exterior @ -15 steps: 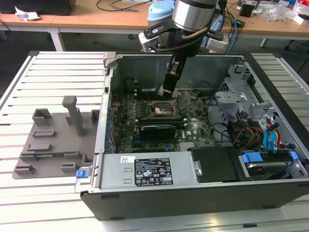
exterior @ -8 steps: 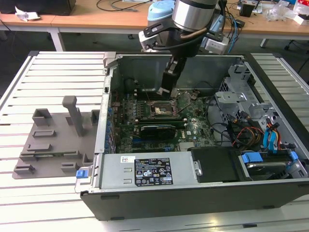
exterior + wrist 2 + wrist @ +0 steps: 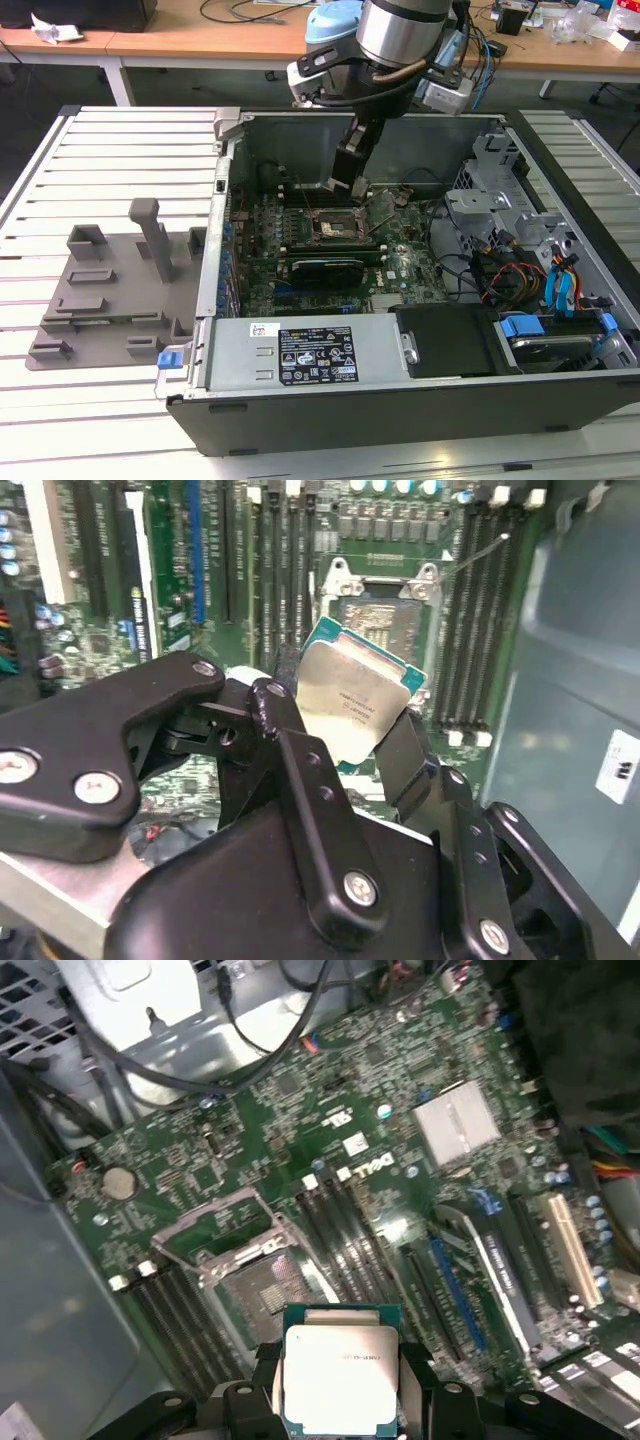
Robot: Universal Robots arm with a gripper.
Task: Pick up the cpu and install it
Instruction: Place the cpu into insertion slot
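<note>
In both wrist views the cpu (image 3: 352, 702) (image 3: 340, 1380), a flat square chip with a silver-grey top and a green rim, sits between the two black fingers of my gripper (image 3: 345, 718) (image 3: 340, 1392), which is shut on its edges. In the exterior view the gripper (image 3: 357, 186) hangs inside the open computer case (image 3: 230, 300), just above the motherboard. The open socket (image 3: 330, 226) (image 3: 385, 615) (image 3: 262, 1285) lies close below and slightly aside of the chip. Its metal frame (image 3: 215, 1228) is lifted.
Memory slots (image 3: 345, 1245) run beside the socket, and a long black graphics card (image 3: 325, 268) lies nearer the case front. Drive cages and cables (image 3: 520, 270) crowd the exterior view's right. A grey fixture plate (image 3: 110, 290) lies on the slatted table at the exterior view's left.
</note>
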